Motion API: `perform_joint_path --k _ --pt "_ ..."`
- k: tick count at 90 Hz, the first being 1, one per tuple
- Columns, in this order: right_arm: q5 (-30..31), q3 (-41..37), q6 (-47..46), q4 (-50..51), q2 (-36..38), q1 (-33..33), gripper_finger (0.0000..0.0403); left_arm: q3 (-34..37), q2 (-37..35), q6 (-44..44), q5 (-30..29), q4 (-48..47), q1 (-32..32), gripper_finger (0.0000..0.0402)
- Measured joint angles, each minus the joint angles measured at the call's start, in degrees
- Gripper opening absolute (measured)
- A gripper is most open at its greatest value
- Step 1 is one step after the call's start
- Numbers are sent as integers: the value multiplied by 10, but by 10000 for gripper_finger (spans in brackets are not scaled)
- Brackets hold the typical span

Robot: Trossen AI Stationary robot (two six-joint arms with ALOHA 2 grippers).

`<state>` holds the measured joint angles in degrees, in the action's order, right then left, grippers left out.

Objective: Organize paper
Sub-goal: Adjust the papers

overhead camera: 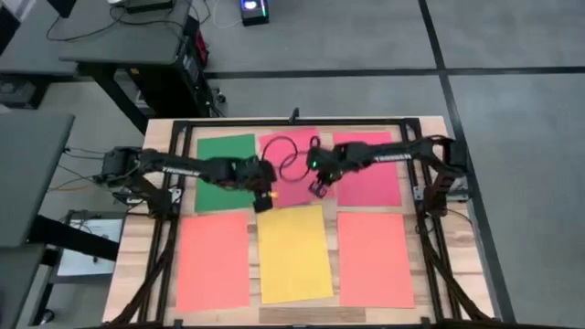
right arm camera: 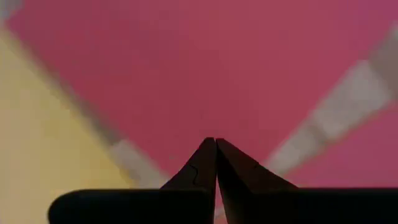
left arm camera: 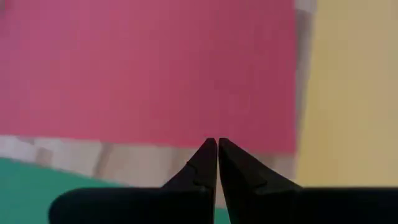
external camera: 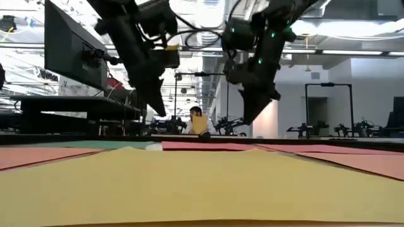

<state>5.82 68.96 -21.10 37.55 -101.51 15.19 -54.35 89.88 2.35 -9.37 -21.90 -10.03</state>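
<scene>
Six sheets of paper lie flat on the wooden table. Along the far side are a green sheet [overhead camera: 226,172], a pink-red sheet [overhead camera: 294,183] and another pink-red sheet [overhead camera: 373,174]. Along the near side are an orange sheet [overhead camera: 213,262], a yellow sheet [overhead camera: 292,254] and an orange sheet [overhead camera: 375,259]. My left gripper [overhead camera: 264,197] hangs shut above the near left corner of the middle pink-red sheet [left arm camera: 155,68]. My right gripper [overhead camera: 317,189] hangs shut above that sheet's near right part [right arm camera: 205,68]. In the low view both grippers, left [external camera: 161,113] and right [external camera: 246,120], are clear of the table.
A black cable [overhead camera: 291,153] loops above the middle pink-red sheet at the far side. A black frame [overhead camera: 174,183] runs along the table's edges. Beyond the table stand a monitor [external camera: 72,47] and a person [external camera: 199,123] in the room.
</scene>
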Motion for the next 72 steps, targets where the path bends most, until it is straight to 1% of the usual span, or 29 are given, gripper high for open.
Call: perform_joint_path --k 12,23,35,51,72 --pt "0 -3 15 -5 -12 36 0 1 32 -28 31 2 -46 0" --pt "0 -2 18 -25 -29 54 0 1 63 -32 38 -6 -76 0" --pt "-1 -2 23 -19 -54 65 0 1 77 -37 44 -12 -87 0" --pt "-1 -2 23 -15 -76 76 0 1 77 -47 45 -12 -92 0" --pt "-14 -2 19 8 -76 58 0 1 77 -47 44 -12 -120 0"
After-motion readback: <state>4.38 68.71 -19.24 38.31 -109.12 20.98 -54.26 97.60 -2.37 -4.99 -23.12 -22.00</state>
